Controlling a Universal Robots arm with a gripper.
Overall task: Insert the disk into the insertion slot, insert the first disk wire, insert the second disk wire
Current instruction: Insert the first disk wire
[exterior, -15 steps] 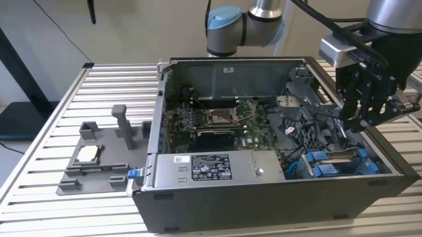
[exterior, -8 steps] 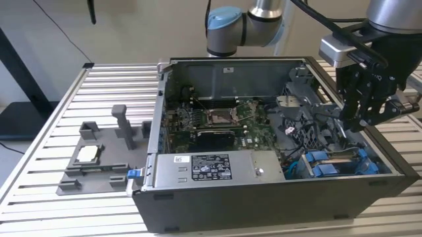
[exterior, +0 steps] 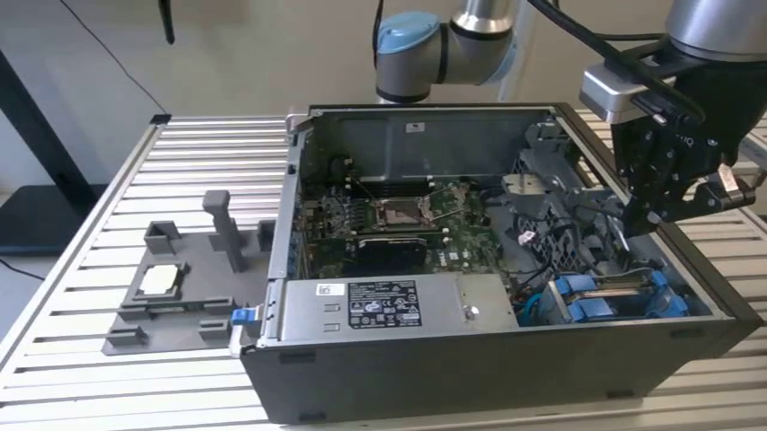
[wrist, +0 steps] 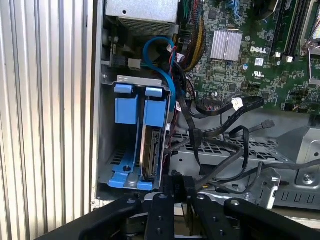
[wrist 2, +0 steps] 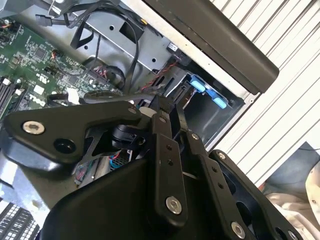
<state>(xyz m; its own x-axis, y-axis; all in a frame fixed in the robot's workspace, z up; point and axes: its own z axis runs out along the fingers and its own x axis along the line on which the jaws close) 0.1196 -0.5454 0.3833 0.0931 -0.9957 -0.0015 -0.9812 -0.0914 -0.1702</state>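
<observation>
Sitting on edge in the insertion slot (wrist: pixel 131 79): your disk (wrist: pixel 151 150), blue carrier around it, in the case corner at lower right of the exterior view. A blue cable (wrist: pixel 172 80) loops just beside the cage; you can't tell whether its end is plugged in. Loose black cables (wrist: pixel 220 132) lie next to it, near the motherboard (exterior: pixel 408 224). Your gripper (exterior: pixel 645 224) hangs above the cage at the exterior view's right, fingers (wrist: pixel 177 187) drawn together; whether they pinch a cable is unclear. The computer case (exterior: pixel 480 377) sits on the slatted tabletop (exterior: pixel 204 153).
</observation>
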